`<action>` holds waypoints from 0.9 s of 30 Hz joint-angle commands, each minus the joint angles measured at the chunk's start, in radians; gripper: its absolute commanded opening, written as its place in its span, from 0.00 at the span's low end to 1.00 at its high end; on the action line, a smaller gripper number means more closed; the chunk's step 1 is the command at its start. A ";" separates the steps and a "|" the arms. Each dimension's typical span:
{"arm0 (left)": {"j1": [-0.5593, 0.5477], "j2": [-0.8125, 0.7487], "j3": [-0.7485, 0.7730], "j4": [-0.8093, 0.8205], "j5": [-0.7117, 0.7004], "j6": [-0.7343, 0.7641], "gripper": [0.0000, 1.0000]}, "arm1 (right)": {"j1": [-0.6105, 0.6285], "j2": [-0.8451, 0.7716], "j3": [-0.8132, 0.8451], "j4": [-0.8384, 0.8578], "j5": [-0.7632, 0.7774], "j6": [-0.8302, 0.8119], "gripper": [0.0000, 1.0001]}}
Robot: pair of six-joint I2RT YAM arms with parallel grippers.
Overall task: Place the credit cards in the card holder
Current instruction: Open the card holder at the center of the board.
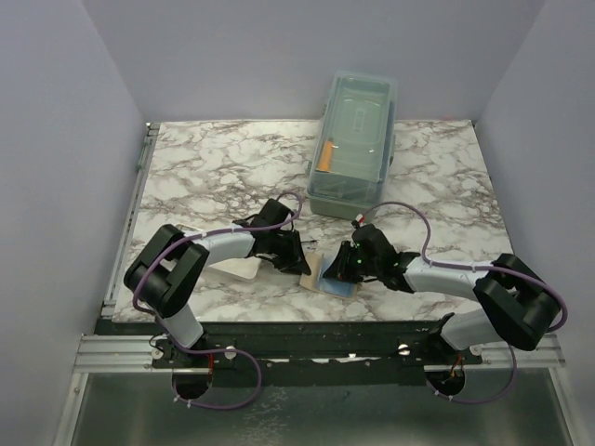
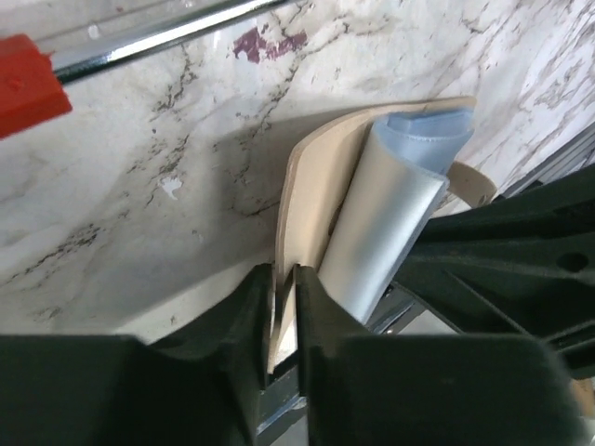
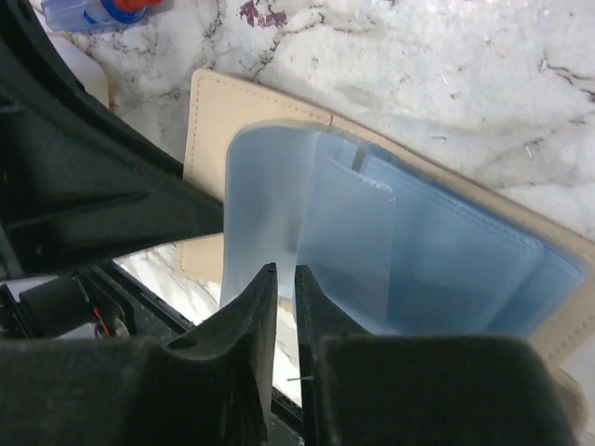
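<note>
Left hand (image 2: pixel 284 279) pinches the card holder (image 2: pixel 311 177), right hand (image 3: pixel 284 274) grips its blue lining (image 3: pixel 446 242): best spread them gently so a pocket gapes.

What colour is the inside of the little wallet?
Light blue, inside the tan card holder. The right wrist view shows it best.

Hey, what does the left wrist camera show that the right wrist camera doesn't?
Left wrist only: the left gripper pinching the curved tan outer cover of the card holder. Right wrist only: the right gripper closed on a flap of the light blue lining, with the pockets spread open. Both: the card holder on the marble table, with the other arm close beside it.
</note>
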State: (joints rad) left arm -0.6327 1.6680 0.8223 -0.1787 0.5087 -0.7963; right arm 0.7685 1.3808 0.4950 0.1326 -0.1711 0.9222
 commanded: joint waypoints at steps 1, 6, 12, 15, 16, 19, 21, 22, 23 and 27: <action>-0.005 -0.075 0.037 -0.086 -0.030 0.049 0.29 | -0.003 0.042 0.047 -0.028 0.015 -0.027 0.15; -0.005 -0.172 0.107 -0.188 -0.104 0.082 0.42 | -0.003 0.019 0.051 -0.114 0.087 -0.011 0.14; -0.009 -0.195 0.141 -0.137 0.014 0.051 0.26 | -0.004 0.036 0.028 0.006 0.004 -0.041 0.13; -0.026 -0.167 0.143 -0.091 0.059 0.036 0.18 | -0.004 0.059 0.044 0.038 -0.001 -0.019 0.12; -0.037 -0.153 0.142 -0.074 0.070 0.029 0.16 | -0.003 0.063 0.052 0.011 0.020 -0.010 0.11; -0.077 -0.114 0.131 -0.004 0.102 -0.006 0.11 | -0.003 0.055 0.046 -0.031 0.051 -0.002 0.06; -0.100 -0.087 0.119 0.042 0.108 -0.028 0.10 | -0.004 0.039 0.029 -0.032 0.060 0.011 0.03; -0.109 -0.075 0.117 0.058 0.110 -0.033 0.09 | -0.003 0.031 0.024 -0.034 0.064 0.016 0.03; -0.118 -0.065 0.117 0.070 0.110 -0.037 0.08 | -0.003 0.022 0.017 -0.031 0.065 0.018 0.02; -0.144 -0.039 0.113 0.098 0.113 -0.052 0.07 | -0.004 0.010 -0.033 0.116 -0.015 0.003 0.02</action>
State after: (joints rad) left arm -0.7544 1.6066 0.9508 -0.1593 0.5835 -0.8177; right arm 0.7685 1.4128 0.5144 0.1230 -0.1417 0.9276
